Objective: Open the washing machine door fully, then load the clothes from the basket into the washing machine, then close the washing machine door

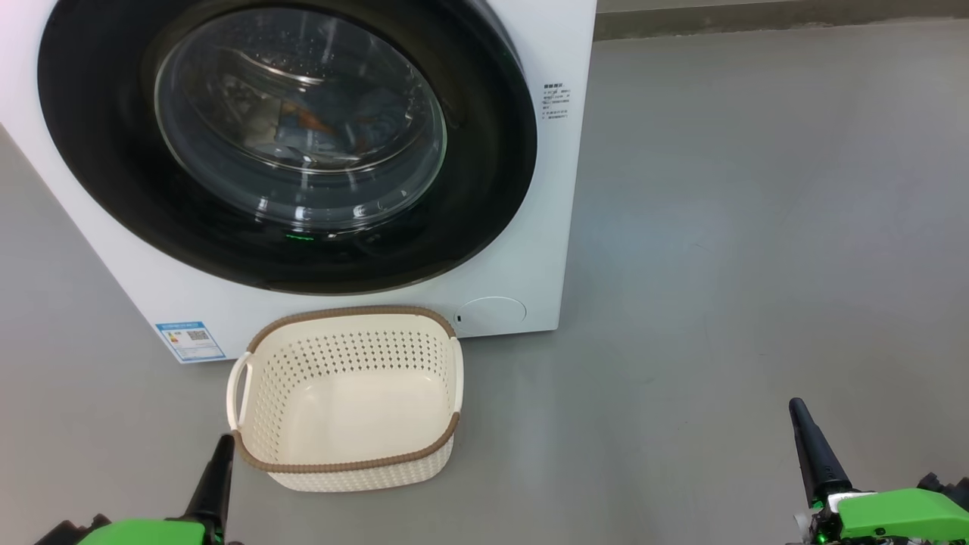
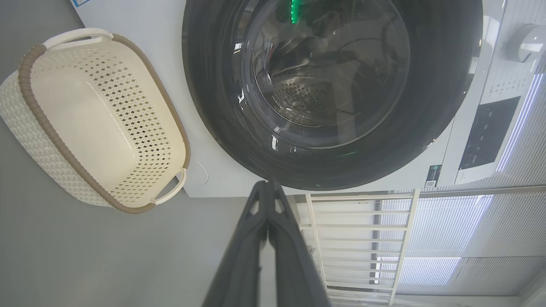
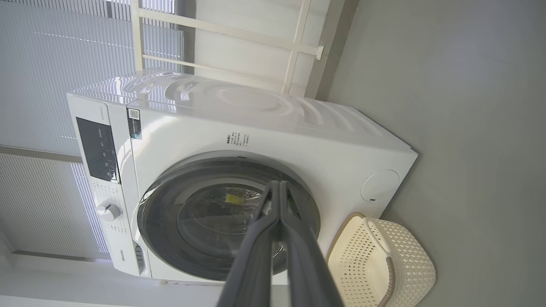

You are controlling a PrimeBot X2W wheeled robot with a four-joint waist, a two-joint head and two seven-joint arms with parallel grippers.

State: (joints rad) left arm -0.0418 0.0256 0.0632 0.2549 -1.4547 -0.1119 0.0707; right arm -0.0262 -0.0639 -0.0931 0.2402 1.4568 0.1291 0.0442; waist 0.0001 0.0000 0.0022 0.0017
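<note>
The left gripper (image 1: 224, 443), made of two long dark tapered fingers on a bright green plastic housing (image 1: 144, 532), rises from the lower left corner of the head view. It leans a little to the right and looks like one narrow dark blade. In the left wrist view its fingers (image 2: 245, 256) lie against each other up to the tips, with nothing between them. The right gripper (image 1: 797, 407), of the same build, comes up at the lower right and leans to the left. In the right wrist view its fingers (image 3: 256, 256) also meet in one point and are empty. The two grippers are low and well apart.
</note>
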